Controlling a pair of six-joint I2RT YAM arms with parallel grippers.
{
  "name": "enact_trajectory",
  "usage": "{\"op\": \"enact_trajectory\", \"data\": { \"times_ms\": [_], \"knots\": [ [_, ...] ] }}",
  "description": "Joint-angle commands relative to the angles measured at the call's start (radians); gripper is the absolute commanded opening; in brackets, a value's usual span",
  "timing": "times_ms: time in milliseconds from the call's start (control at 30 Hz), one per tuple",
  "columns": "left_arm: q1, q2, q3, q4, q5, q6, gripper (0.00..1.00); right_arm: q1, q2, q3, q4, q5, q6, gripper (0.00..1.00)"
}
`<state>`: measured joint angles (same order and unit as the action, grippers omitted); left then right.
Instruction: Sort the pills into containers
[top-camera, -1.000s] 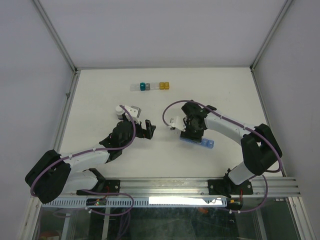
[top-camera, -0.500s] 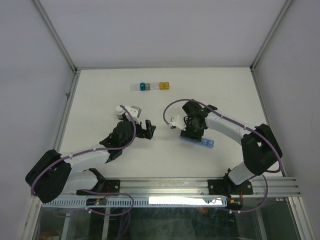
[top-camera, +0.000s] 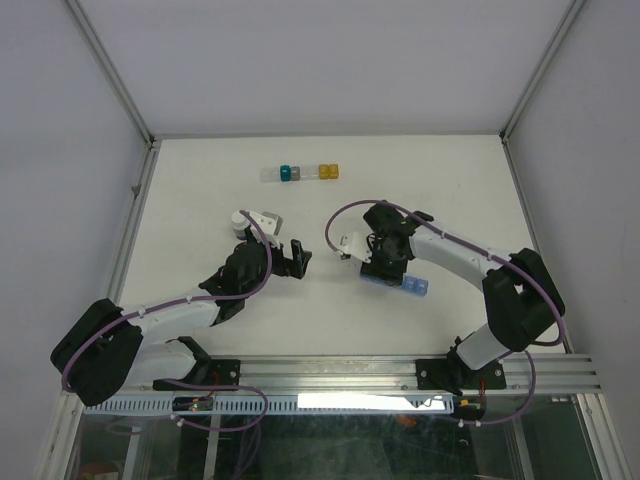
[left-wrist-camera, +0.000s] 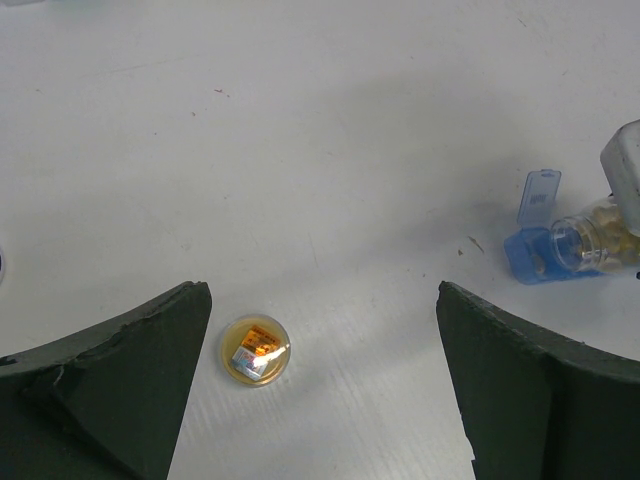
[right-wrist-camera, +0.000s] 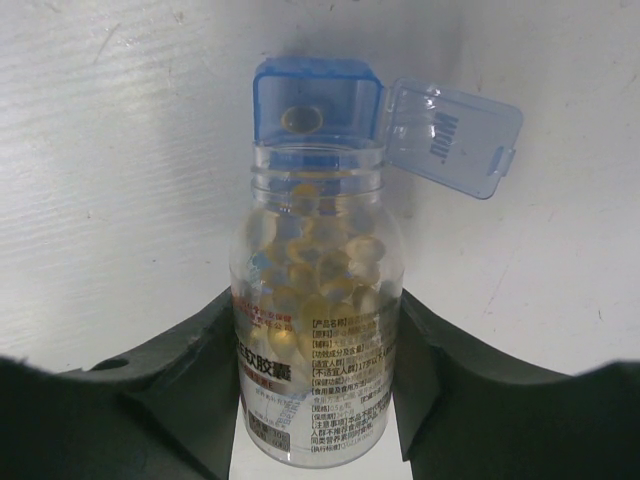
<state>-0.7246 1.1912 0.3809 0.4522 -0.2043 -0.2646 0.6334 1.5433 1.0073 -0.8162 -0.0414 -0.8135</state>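
Note:
My right gripper is shut on the clear bottle, which has no cap on and is tilted mouth-down. The yellow-tan pills are heaped toward its neck. The mouth sits over the end compartment of the blue containers strip, whose lid is flipped open. One pill lies inside. My left gripper is open and empty, low over the table. A small round yellowish cap-like disc lies by its left finger. The left wrist view also shows the strip and the bottle at far right.
A row of small cubes, clear, teal, grey and yellow, lies at the back of the white table. Metal frame rails run along the table's sides. My left gripper and right gripper are near mid-table, a hand's width apart.
My right gripper with the bottle has stayed still over the blue strip. The left arm has not moved.

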Motion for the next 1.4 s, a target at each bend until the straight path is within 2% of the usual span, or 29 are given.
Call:
{"op": "enact_trajectory", "data": {
  "times_ms": [0,33,100,200,300,400,467,567,633,667,733,833,900,1000,1067,1100,1167,1233,1267,1333,1367],
  "knots": [
    [0.006,-0.003,0.017,0.052,0.000,0.020,0.99,0.014,-0.035,-0.002,0.053,0.032,0.004,0.00],
    [0.005,-0.002,0.018,0.051,0.002,0.020,0.99,0.010,-0.034,-0.009,0.074,0.088,-0.001,0.00],
    [0.006,-0.003,0.017,0.049,0.002,0.019,0.99,-0.004,-0.011,0.051,-0.030,-0.031,0.008,0.00],
    [0.006,-0.002,0.018,0.050,0.003,0.019,0.99,0.009,-0.034,-0.003,0.061,0.061,0.002,0.00],
    [0.006,-0.004,0.016,0.051,0.002,0.020,0.99,0.006,-0.022,0.037,-0.017,-0.035,0.004,0.00],
    [0.006,-0.001,0.018,0.050,0.003,0.019,0.99,0.010,-0.045,-0.007,0.059,0.040,-0.001,0.00],
    [0.006,-0.002,0.018,0.049,0.002,0.020,0.99,0.001,-0.018,0.039,-0.024,-0.029,0.006,0.00],
    [0.006,-0.001,0.018,0.051,0.003,0.020,0.99,0.013,-0.041,-0.016,0.082,0.101,0.007,0.00],
    [0.006,-0.002,0.018,0.049,0.003,0.019,0.99,0.005,-0.024,0.028,0.005,-0.002,0.014,0.00],
    [0.005,-0.003,0.018,0.049,0.002,0.020,0.99,0.010,-0.034,0.021,0.011,-0.011,0.014,0.00],
    [0.006,-0.002,0.018,0.050,0.003,0.019,0.99,0.014,-0.050,-0.007,0.076,0.064,0.014,0.00],
    [0.005,-0.002,0.018,0.050,0.002,0.020,0.99,0.015,-0.029,0.037,-0.018,-0.042,0.017,0.00],
    [0.006,-0.003,0.018,0.049,0.003,0.019,0.99,0.017,-0.036,-0.002,0.063,0.069,0.015,0.00],
    [0.006,-0.005,0.015,0.051,0.002,0.020,0.99,0.005,-0.030,0.049,-0.019,-0.032,0.017,0.00],
    [0.006,-0.002,0.017,0.052,0.002,0.020,0.99,0.014,-0.043,-0.003,0.069,0.085,0.013,0.00],
    [0.006,-0.001,0.019,0.050,0.003,0.019,0.99,0.005,-0.028,0.012,0.030,0.092,0.017,0.00],
    [0.006,-0.003,0.018,0.049,0.003,0.020,0.99,0.008,-0.030,0.047,-0.031,-0.020,0.018,0.00],
    [0.006,-0.002,0.018,0.050,0.003,0.019,0.99,0.018,-0.049,-0.013,0.080,0.122,0.014,0.00],
    [0.006,-0.002,0.018,0.049,0.004,0.019,0.99,0.003,-0.026,0.008,0.059,0.128,0.020,0.00],
    [0.005,-0.005,0.015,0.050,0.002,0.019,0.99,-0.009,-0.010,0.071,-0.053,-0.012,0.032,0.00],
    [0.005,-0.005,0.015,0.052,0.002,0.020,0.99,0.008,-0.036,0.040,-0.017,0.008,0.028,0.00]
  ]
}}
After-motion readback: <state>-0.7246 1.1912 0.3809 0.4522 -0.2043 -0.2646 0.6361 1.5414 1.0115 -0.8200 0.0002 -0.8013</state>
